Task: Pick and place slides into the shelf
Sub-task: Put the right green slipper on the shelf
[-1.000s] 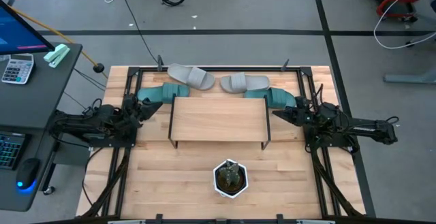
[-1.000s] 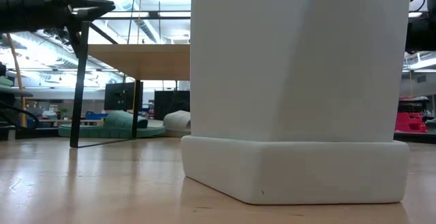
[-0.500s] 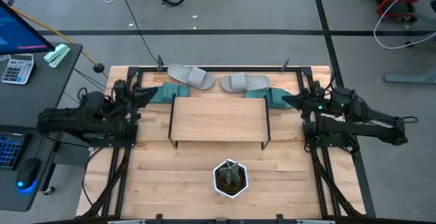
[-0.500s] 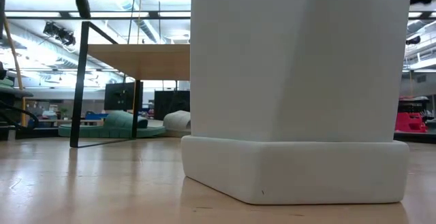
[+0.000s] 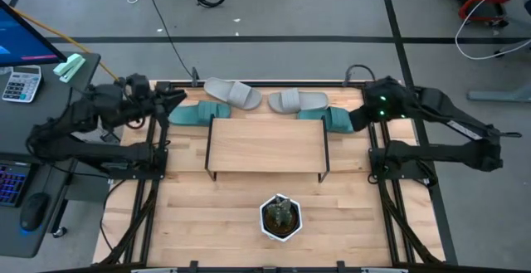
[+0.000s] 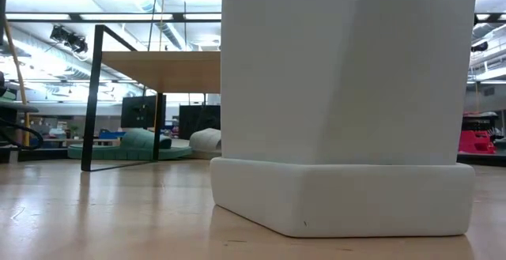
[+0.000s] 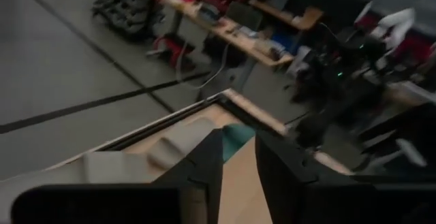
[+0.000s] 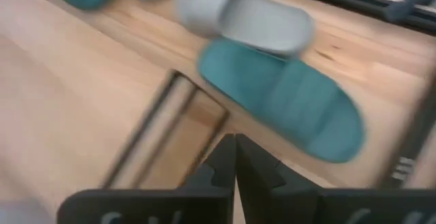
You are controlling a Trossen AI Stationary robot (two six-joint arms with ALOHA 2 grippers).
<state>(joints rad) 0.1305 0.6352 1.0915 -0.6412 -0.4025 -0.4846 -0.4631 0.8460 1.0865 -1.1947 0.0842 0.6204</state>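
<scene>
The left teal slide (image 5: 197, 113) looks light, soft and squashy; its wide strap suits gripping; left pincer (image 5: 172, 100) slightly parted, empty; right pincer (image 5: 357, 120) closed, empty.

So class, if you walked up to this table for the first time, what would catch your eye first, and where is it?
Probably the shelf at the table's centre, with four slides along the far edge behind it: two grey slides in the middle, a teal slide and another teal slide outside them. Next, the white potted plant near the front edge. The left gripper and right gripper hang by the teal ones.
</scene>
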